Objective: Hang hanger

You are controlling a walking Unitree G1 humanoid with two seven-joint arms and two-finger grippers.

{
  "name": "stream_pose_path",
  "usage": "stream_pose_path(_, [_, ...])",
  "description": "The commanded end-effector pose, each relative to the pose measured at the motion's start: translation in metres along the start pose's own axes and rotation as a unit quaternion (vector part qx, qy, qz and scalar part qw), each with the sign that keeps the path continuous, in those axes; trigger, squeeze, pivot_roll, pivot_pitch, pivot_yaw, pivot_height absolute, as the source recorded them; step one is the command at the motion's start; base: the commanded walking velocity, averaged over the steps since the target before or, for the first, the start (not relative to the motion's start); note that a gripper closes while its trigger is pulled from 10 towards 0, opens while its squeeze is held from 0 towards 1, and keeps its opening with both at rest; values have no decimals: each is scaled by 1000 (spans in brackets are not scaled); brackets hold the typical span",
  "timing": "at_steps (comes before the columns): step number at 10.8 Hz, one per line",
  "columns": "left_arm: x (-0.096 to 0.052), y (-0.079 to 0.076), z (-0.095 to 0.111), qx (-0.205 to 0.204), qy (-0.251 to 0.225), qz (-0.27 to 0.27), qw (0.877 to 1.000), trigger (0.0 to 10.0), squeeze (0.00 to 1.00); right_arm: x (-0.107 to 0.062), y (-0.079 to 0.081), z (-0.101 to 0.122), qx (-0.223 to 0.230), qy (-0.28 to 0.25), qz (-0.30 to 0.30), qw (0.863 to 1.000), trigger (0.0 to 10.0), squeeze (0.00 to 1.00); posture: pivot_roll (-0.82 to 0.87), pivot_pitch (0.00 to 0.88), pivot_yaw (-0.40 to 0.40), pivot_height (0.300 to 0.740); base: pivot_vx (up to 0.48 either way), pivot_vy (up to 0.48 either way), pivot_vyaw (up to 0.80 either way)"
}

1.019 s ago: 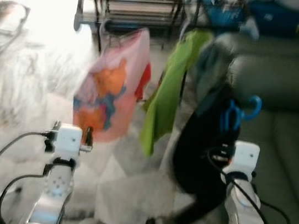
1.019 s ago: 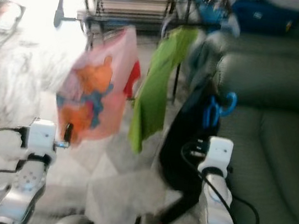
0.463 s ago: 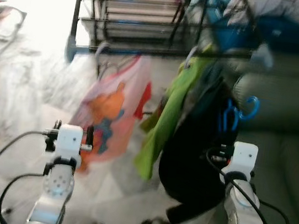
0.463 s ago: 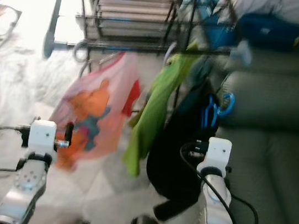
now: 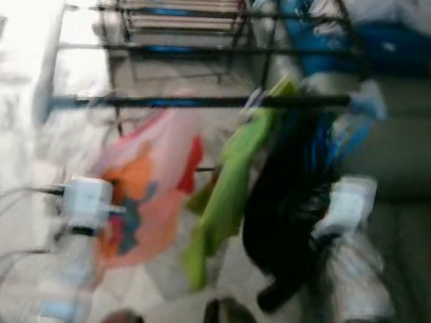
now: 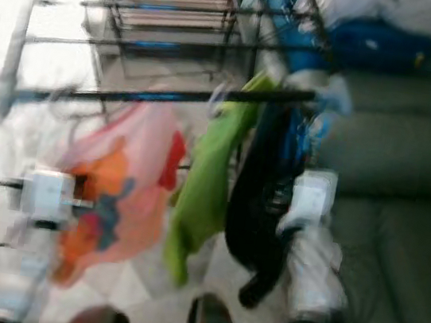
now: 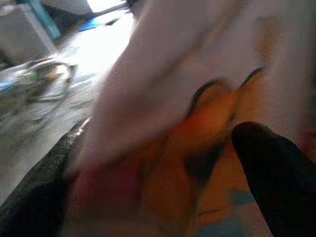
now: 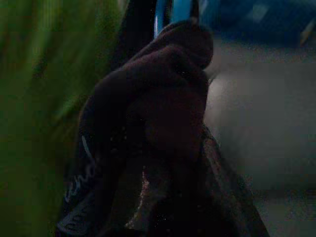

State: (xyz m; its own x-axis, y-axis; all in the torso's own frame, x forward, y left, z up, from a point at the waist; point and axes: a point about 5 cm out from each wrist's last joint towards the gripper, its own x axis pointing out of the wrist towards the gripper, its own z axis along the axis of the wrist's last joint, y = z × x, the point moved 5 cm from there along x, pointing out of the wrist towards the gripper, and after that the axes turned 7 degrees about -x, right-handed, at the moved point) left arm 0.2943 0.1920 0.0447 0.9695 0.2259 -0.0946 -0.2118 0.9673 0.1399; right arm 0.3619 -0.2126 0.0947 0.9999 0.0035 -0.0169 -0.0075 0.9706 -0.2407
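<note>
Left arm: the silver left arm with its white wrist block shows blurred low on the left, and the left gripper (image 7: pixel 158 163) is up against the pink cloth.
Left gripper state: two black fingers (image 7: pixel 269 173) stand wide apart with pink and orange fabric between them; whether they pinch it cannot be told.
Pink garment: a pink child's garment with an orange and blue cartoon print (image 5: pixel 143 191) hangs from the long dark metal rail of the drying rack (image 5: pixel 168 100), furthest left of the three hanging pieces.
Green garment: a bright green cloth (image 5: pixel 228 187) hangs from the same rail, just beside the pink one.
Black garment: a black garment (image 5: pixel 282 203) hangs between the green cloth and the right arm, touching both.
Blue hanger: the blue plastic hanger (image 8: pixel 173 12) sits at the top of the black garment, close under the rail; whether its hook is over the rail cannot be told through the blur.
Right gripper: the right gripper (image 8: pixel 163 113) is pressed into the dark fabric, and its grip cannot be told.
Sofa: a grey-green upholstered sofa (image 5: pixel 429 183) stands on the right.
</note>
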Motion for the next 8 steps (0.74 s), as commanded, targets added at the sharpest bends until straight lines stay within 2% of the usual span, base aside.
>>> stream_pose_path(1, [-1,14,-3,15,4,20,1000,10000,0,6,-1,32,-9,-68,-1,998,10000,0,-24,171,-43,740,0,0,0])
stream_pose_path(3, [-3,17,-3,19,2,23,1000,10000,0,12,-5,50,-33,-96,5,995,10000,0,-16,178,-42,740,0,0,0])
stream_pose_path(5, [-4,17,-2,25,0,28,999,10000,0,8,0,43,-30,-91,17,995,10000,0,-15,182,-37,740,0,0,0])
stream_pose_path(7, [-3,17,-2,29,1,28,999,10000,0,4,14,43,-35,-98,46,994,10000,0,-19,183,-30,740,0,0,0])
stream_pose_path(8, [-2,16,-3,31,3,26,999,10000,0,9,26,48,-32,-100,78,991,10000,0,-18,183,-30,740,0,0,0])
